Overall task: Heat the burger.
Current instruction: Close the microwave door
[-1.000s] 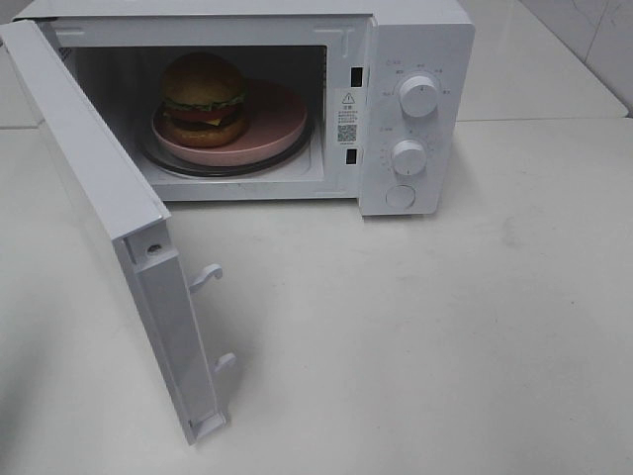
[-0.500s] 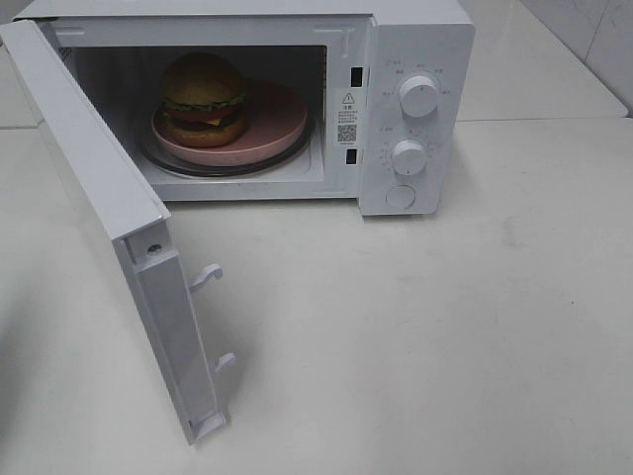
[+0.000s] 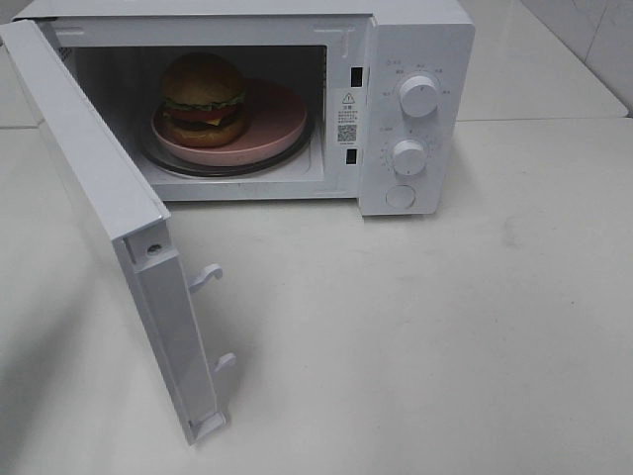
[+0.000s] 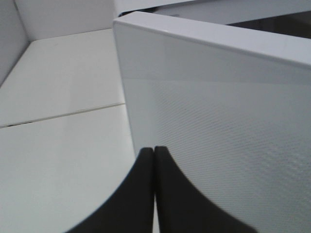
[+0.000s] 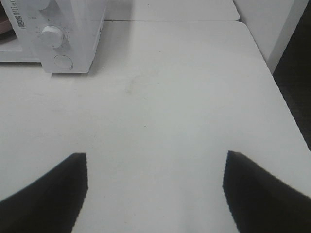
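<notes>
Left wrist view: left gripper (image 4: 154, 151) closed near the microwave door (image 4: 223, 126); right gripper (image 5: 156, 155) open

**A kitchen scene staged on a test bench**

The place looks like a lab or test room dressed as a kitchen corner. A white microwave (image 3: 415, 109) with two dials (image 3: 419, 96) stands on a plain white table (image 3: 445, 327), with a burger (image 3: 204, 99) on a pink plate (image 3: 282, 124) inside. Plain white panels (image 4: 63, 17) box in the table, and pale tiles (image 3: 593, 40) lie behind it.
</notes>
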Motion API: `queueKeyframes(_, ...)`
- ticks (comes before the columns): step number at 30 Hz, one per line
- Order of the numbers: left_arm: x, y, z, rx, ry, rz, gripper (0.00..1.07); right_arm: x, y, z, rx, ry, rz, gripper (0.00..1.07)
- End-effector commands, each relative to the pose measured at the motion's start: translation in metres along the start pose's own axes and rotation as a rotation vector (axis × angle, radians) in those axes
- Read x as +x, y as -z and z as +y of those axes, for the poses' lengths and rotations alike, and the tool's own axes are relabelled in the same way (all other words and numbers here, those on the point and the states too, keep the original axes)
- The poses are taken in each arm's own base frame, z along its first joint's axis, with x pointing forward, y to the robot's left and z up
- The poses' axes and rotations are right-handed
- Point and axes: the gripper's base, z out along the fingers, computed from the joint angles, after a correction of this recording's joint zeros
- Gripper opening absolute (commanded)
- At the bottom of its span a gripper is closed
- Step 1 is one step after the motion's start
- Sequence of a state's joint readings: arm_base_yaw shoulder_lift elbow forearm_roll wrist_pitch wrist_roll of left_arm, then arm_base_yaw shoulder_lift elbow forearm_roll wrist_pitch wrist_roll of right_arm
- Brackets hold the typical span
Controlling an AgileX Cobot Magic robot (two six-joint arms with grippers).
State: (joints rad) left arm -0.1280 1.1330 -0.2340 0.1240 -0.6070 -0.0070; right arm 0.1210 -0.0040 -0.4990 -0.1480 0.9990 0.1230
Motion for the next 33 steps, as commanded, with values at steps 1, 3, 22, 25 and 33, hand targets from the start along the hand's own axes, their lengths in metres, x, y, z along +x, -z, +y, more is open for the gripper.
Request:
queueKeyframes(1, 0.000, -0.005, -0.006, 0.065, 0.026, -0.039, 0.00, 0.003, 0.003, 0.000, 0.002, -0.005, -0.025, 0.75)
queueKeyframes(3, 0.004, -0.011, -0.011, 0.121, 0.034, -0.041, 0.00, 0.003, 0.003, 0.000, 0.002, -0.005, -0.025, 0.75)
queueKeyframes(22, 0.015, -0.048, -0.038, 0.224, 0.116, -0.035, 0.00, 0.003, 0.003, 0.000, 0.002, -0.004, -0.025, 0.75)
queueKeyframes(25, 0.015, -0.057, -0.052, 0.242, 0.105, -0.031, 0.00, 0.003, 0.003, 0.000, 0.002, -0.004, -0.025, 0.75)
queueKeyframes(33, 0.008, -0.076, -0.079, 0.207, 0.087, -0.046, 0.00, 0.003, 0.003, 0.000, 0.002, -0.005, -0.025, 0.75)
